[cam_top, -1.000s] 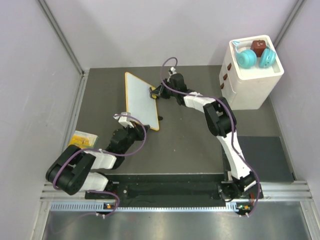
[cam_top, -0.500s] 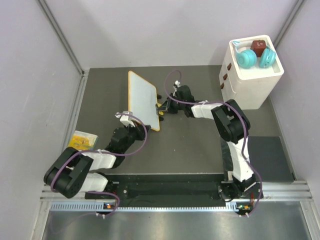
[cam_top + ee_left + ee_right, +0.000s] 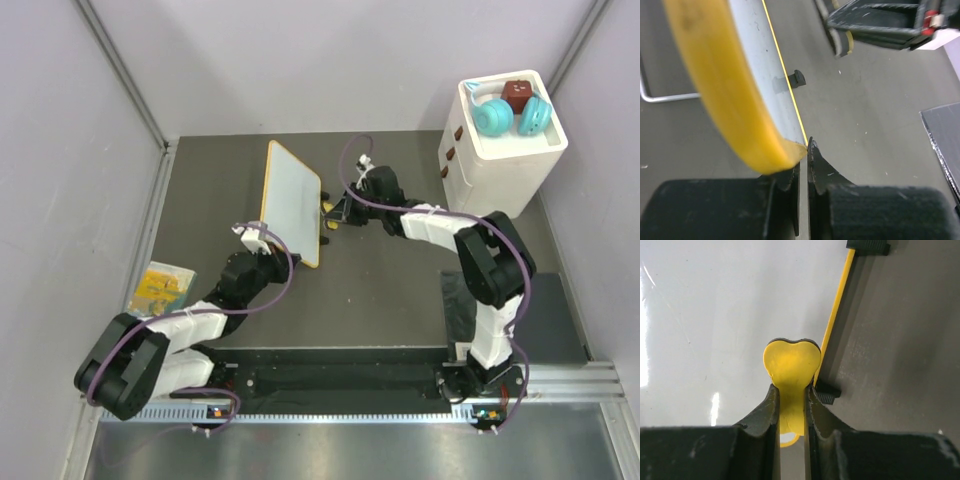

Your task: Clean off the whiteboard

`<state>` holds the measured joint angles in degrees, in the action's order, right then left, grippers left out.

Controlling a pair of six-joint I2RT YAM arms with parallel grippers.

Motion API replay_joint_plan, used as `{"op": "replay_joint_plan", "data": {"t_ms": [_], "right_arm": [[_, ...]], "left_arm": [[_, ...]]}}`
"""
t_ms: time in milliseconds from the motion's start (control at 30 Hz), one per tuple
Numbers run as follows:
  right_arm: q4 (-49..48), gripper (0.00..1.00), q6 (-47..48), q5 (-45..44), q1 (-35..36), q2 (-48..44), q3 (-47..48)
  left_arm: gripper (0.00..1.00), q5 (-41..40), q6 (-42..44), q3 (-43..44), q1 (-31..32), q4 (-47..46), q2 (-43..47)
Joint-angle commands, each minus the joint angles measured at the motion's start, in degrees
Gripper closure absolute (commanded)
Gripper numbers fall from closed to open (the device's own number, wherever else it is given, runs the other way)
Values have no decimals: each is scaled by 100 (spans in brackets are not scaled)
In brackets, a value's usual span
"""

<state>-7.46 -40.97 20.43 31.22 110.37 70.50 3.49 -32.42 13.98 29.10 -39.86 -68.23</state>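
Whiteboard [image 3: 292,200]: on the dark table [image 3: 380,280], left of centre, tilted up rather than lying flat; thin yellow-orange frame, and a black foot [image 3: 797,78] sticking out from its edge
Board face: in my right wrist view it reads white and glossy [image 3: 715,305], with streaks of reflected light
My left gripper [image 3: 804,165]: fingers pressed together on the board's near corner, the yellow frame sitting right at their tips
My right gripper [image 3: 791,388]: fingers clamped on the yellow bone-shaped piece [image 3: 791,362]; its rounded end shows beyond my fingertips
Bone-shaped piece, position: just off the board's right-hand edge, outside the frame line, beside a black foot [image 3: 827,392]; whether it touches the edge I cannot tell
Arms: left reaches from the near-left, right bends in from the far side; the left gripper is at the board's near corner, the right one beside its right-hand edge
White drawer box [image 3: 505,160]: far right corner, teal items and a brown block on top
Yellow packet [image 3: 160,285]: near left, well apart from the board
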Motion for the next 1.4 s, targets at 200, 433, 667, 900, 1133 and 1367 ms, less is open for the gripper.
{"op": "replay_joint_plan", "data": {"t_ms": [200,433,667,900,1133,1367], "right_arm": [[473,100,555,-592,-108,-823,-809],[1282,100,783,-900,-116,-868,-906],[1362,87,871,-795,-134,-745,-968],[1168,57,828,-627,-134,-692,-1073],[1160,45,836,-741,-134,-814,-1100],[905,44,898,-900,-134,-982,-960]], "left_arm": [[78,-217,360,395,25,989,398],[74,-173,316,509,17,874,135],[58,-111,272,509,17,804,204],[41,143,325,597,17,944,547],[35,240,325,685,17,1129,740],[33,135,263,606,17,1287,890]]}}
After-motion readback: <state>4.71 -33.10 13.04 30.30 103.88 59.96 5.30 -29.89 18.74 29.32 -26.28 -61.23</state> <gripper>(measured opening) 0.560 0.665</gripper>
